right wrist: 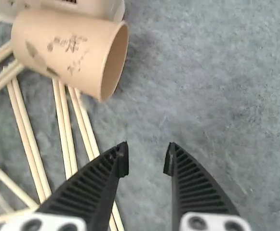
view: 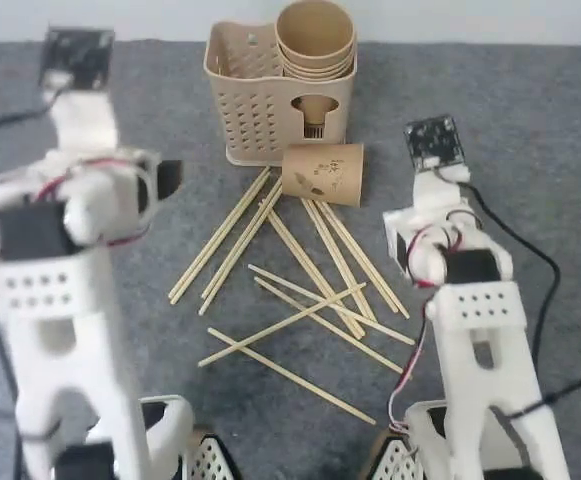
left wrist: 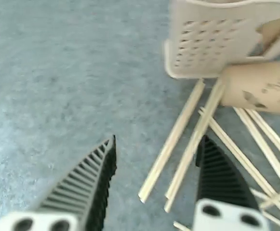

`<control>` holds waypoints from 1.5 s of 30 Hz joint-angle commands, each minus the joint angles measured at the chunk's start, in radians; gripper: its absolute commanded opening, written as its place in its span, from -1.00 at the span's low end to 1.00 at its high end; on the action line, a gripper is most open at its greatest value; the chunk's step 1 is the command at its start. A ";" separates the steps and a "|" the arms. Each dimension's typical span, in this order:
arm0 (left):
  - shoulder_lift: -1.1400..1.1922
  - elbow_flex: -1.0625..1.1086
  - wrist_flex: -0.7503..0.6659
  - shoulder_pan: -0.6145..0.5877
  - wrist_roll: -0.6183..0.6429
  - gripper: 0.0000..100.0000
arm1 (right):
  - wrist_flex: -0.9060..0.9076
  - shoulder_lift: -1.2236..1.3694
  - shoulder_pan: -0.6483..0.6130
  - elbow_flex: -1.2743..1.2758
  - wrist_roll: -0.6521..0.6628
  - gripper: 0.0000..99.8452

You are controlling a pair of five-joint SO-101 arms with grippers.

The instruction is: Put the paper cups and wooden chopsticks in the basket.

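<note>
A beige slotted basket (view: 255,105) stands at the back centre with a stack of paper cups (view: 315,40) in its right side. One more paper cup (view: 322,173) lies on its side just in front of the basket, on top of several wooden chopsticks (view: 290,290) scattered over the grey cloth. My left gripper (left wrist: 156,144) is open above the cloth, with two chopsticks (left wrist: 178,139) between its fingers' line and the basket (left wrist: 217,43) beyond. My right gripper (right wrist: 147,151) is open and empty, a short way from the mouth of the lying cup (right wrist: 67,50).
The left arm (view: 70,220) stands left of the chopstick pile and the right arm (view: 450,260) to its right. Grey cloth covers the table. Black cables trail at the far left and along the right side.
</note>
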 commanded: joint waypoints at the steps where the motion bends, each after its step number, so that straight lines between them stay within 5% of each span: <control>1: -0.195 0.252 -0.138 -0.060 0.009 -0.50 | 0.005 0.045 -0.039 -0.120 -0.041 -0.71; 6: -0.358 0.585 -0.301 -0.180 0.009 -0.50 | 0.005 0.113 -0.127 -0.195 -0.080 -0.71; 13: -0.402 0.756 -0.399 -0.299 0.002 -0.50 | -0.065 0.251 -0.168 -0.270 -0.081 -0.71; 30: -0.404 0.990 -0.661 -0.304 0.008 -0.49 | -0.108 0.593 -0.163 -0.493 -0.038 -0.55; 42: -0.402 0.997 -0.666 -0.304 0.008 -0.49 | -0.151 0.806 -0.173 -0.620 -0.097 -0.56; 45: -0.402 0.998 -0.666 -0.304 0.008 -0.49 | -0.150 0.814 -0.183 -0.632 -0.106 -0.71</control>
